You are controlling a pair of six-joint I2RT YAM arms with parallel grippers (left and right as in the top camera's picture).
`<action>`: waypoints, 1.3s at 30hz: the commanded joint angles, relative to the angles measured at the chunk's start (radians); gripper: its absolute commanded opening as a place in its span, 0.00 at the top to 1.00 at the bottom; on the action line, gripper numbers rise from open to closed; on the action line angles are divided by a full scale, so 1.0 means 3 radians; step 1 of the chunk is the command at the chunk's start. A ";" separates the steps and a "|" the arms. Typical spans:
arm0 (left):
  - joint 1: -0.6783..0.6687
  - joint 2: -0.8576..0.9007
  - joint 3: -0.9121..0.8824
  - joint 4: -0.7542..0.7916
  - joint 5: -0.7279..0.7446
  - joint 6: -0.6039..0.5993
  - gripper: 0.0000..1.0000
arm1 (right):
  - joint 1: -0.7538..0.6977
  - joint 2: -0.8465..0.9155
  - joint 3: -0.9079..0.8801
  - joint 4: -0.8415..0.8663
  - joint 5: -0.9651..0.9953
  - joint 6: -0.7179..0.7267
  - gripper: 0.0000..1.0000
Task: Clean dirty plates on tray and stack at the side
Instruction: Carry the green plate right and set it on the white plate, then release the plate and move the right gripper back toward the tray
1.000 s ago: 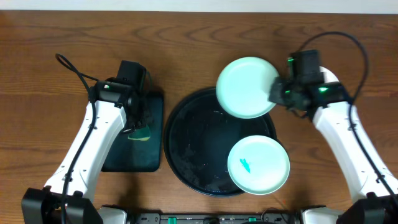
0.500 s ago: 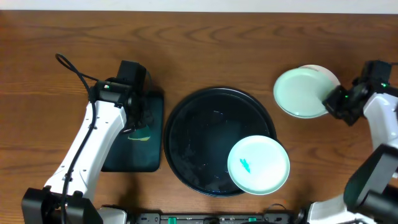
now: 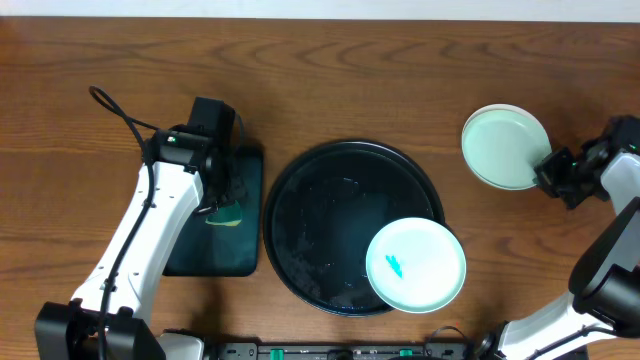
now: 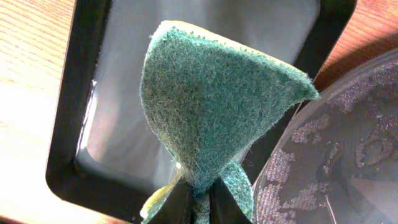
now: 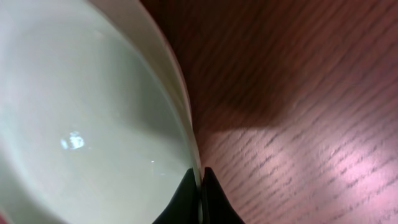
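The black round tray [image 3: 300,200] sits mid-table, wet with suds. One mint plate with a teal smear [image 3: 415,265] lies on its near right part. My right gripper [image 3: 553,172] is shut on the rim of a clean mint plate [image 3: 503,148], right of the tray, over a white plate whose rim [image 3: 510,107] peeks out behind. In the right wrist view the jaws [image 5: 200,186] pinch that plate's edge [image 5: 81,124]. My left gripper [image 3: 222,203] is shut on a green sponge [image 4: 211,106] above the rectangular tray.
A dark-green rectangular tray [image 3: 205,255] lies left of the round tray; it also shows in the left wrist view [image 4: 65,137], with the round tray's sudsy rim [image 4: 348,155] beside it. Bare wood tabletop [image 5: 311,93] lies under the right gripper.
My right gripper has carried the clean mint plate from the tray's far edge rightward, over the white plate on the table. The left arm has not moved.
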 commanded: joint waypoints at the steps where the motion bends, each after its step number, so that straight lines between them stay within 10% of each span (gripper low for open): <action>1: 0.0017 0.0025 0.0056 -0.0010 -0.0069 0.0048 0.93 | -0.0092 0.0066 0.0029 0.0072 -0.0315 0.0045 0.99; 5: 0.0017 0.0025 0.0055 -0.0009 -0.0069 0.0047 0.93 | -0.0103 0.0066 0.0029 0.0109 -0.0412 0.0037 0.95; 8: 0.0017 0.0025 0.0055 -0.0009 -0.0069 0.0047 0.93 | -0.0102 0.0066 0.0029 0.0130 -0.0587 -0.0174 0.61; 20: 0.0017 0.0033 0.0055 0.0056 -0.0070 0.0098 0.92 | 0.0252 -0.0596 0.0350 -0.0094 -0.1390 -0.0722 0.63; 39: 0.0018 0.1197 0.0055 0.0535 -0.0139 0.0109 0.93 | 0.1593 -0.1484 0.0282 -0.2233 0.0148 -0.0422 0.64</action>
